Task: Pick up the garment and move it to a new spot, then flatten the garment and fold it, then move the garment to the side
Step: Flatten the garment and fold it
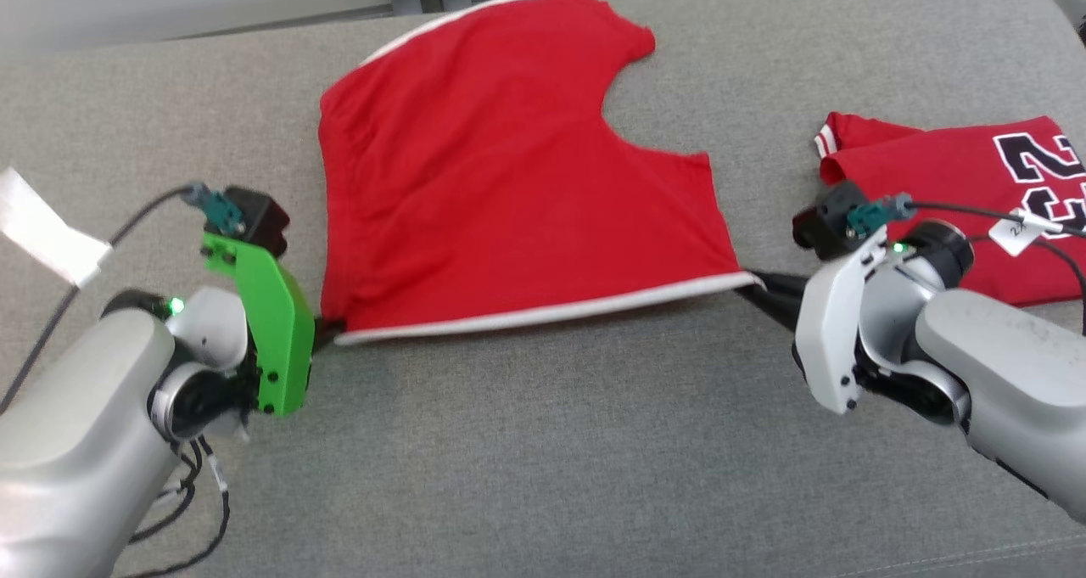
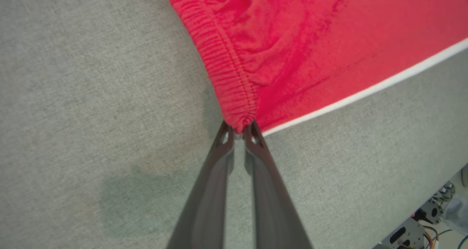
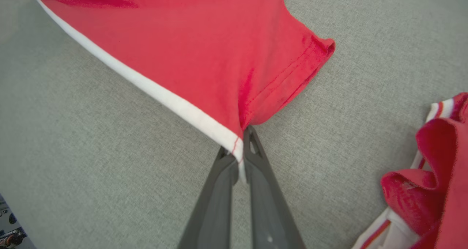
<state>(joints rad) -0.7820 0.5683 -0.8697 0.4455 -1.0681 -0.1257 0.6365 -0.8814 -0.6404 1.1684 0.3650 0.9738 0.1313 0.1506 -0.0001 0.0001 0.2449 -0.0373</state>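
Observation:
The garment (image 1: 501,179) is a pair of red shorts with white side stripes, spread on the grey cushioned surface with its near edge pulled taut between my two grippers. My left gripper (image 1: 327,332) is shut on the near left corner, at the gathered waistband (image 2: 239,126). My right gripper (image 1: 755,285) is shut on the near right corner, pinching the white stripe at the leg hem (image 3: 237,152). The shorts' far leg (image 1: 594,26) reaches toward the back edge.
A folded red jersey (image 1: 959,179) with dark numerals lies at the right, just behind my right wrist. A strip of pale tape (image 1: 47,226) sits at the left. Bare grey surface (image 1: 543,442) stretches in front of the shorts.

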